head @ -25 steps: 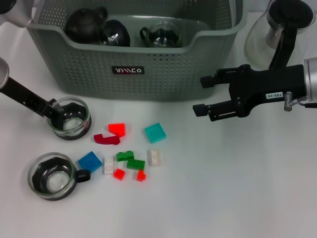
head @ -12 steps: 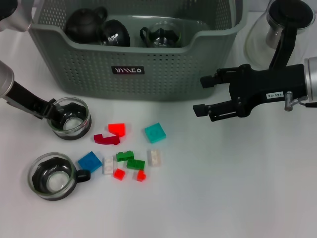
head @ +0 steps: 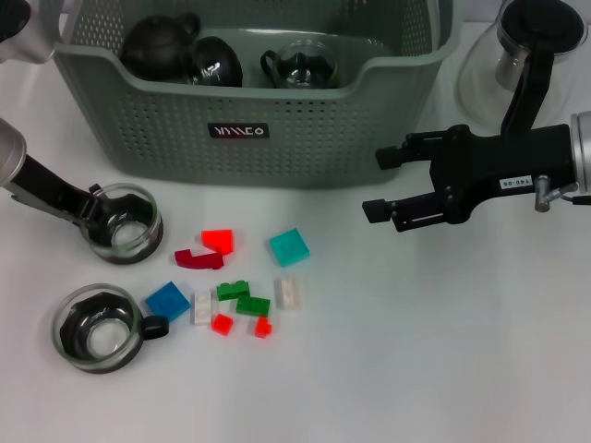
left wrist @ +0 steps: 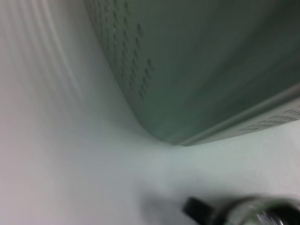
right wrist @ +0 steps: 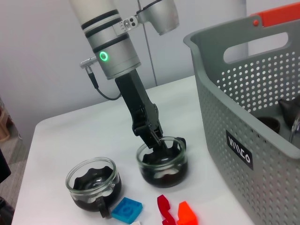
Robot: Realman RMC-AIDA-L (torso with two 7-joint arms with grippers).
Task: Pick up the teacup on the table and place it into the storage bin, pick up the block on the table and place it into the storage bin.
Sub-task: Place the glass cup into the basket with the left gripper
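The nearer-to-bin teacup [head: 123,224], glass with a dark base, sits left of the blocks, and my left gripper [head: 96,207] is shut on its rim. The right wrist view shows that gripper [right wrist: 157,141] clamped on the teacup's [right wrist: 162,164] edge. A second teacup [head: 96,326] stands nearer the front. Several blocks lie at centre, among them a red block [head: 218,241], teal block [head: 289,246] and blue block [head: 168,300]. The grey-green storage bin [head: 249,138] stands behind them. My right gripper [head: 380,182] hangs open, right of the blocks.
A black teapot [head: 157,44] and glass cups [head: 305,65] lie inside the bin. A glass pot with a black lid [head: 522,51] stands at the back right, behind the right arm. The left wrist view shows only the bin wall [left wrist: 197,70] and the teacup's edge [left wrist: 248,213].
My left gripper has shifted slightly left with the teacup, which still sits on the table. The right gripper has barely moved.
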